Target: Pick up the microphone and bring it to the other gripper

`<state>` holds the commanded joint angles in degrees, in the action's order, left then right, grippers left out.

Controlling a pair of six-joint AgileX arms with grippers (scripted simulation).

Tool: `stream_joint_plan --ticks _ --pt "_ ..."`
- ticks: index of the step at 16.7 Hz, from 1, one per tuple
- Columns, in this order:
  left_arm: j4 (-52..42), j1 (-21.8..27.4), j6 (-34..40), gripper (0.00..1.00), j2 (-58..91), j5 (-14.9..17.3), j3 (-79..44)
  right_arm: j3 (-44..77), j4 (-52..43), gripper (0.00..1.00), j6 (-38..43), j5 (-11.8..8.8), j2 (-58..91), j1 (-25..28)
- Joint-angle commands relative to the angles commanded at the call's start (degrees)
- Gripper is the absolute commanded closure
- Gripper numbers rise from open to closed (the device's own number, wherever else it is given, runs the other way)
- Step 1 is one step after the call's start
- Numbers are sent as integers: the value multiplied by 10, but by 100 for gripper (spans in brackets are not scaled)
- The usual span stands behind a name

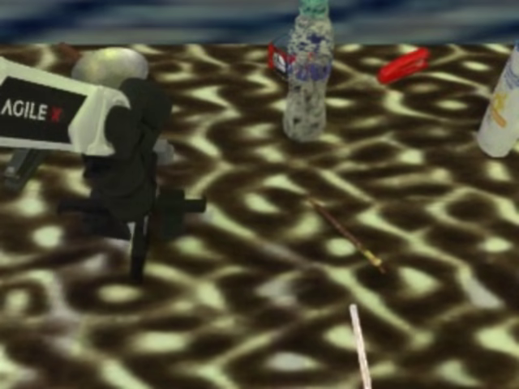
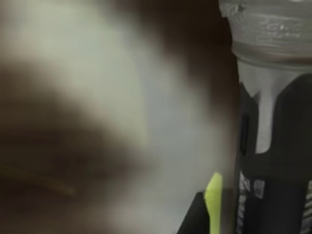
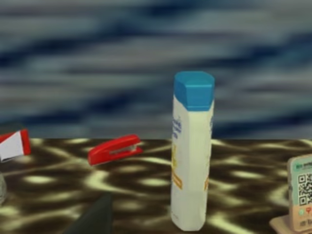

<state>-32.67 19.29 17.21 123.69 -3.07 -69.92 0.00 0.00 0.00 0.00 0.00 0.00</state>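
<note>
Right now I am at the pick-up step. My left gripper (image 1: 142, 223) is low on the tabletop (image 1: 268, 324), right over the microphone (image 1: 109, 65). I cannot tell how wide the jaws are, or if they hold it. In the left wrist view the microphone (image 2: 273, 146) sits just beside the jaws. I think it runs long-ways under them, with the grey head pointing to the far edge. Next I must grip the handle, lift it, and carry it to my right arm, which is out of the top view.
</note>
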Motion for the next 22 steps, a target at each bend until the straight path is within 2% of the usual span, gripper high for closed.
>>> stream_joint_plan --ticks 6,8,11,16,22 --pt "0 0 0 100 0 0 0 0 0 0 0 0 0 0" --pt "-10 4 4 100 -32 9 -14 0 0 0 0 0 0 0" --pt "27 3 -5 100 -38 23 -7 0 0 0 0 0 0 0" --pt "193 -3 -39 100 -66 85 32 0 0 0 0 0 0 0" --pt "490 -12 -100 100 -124 193 122 0 0 0 0 0 0 0"
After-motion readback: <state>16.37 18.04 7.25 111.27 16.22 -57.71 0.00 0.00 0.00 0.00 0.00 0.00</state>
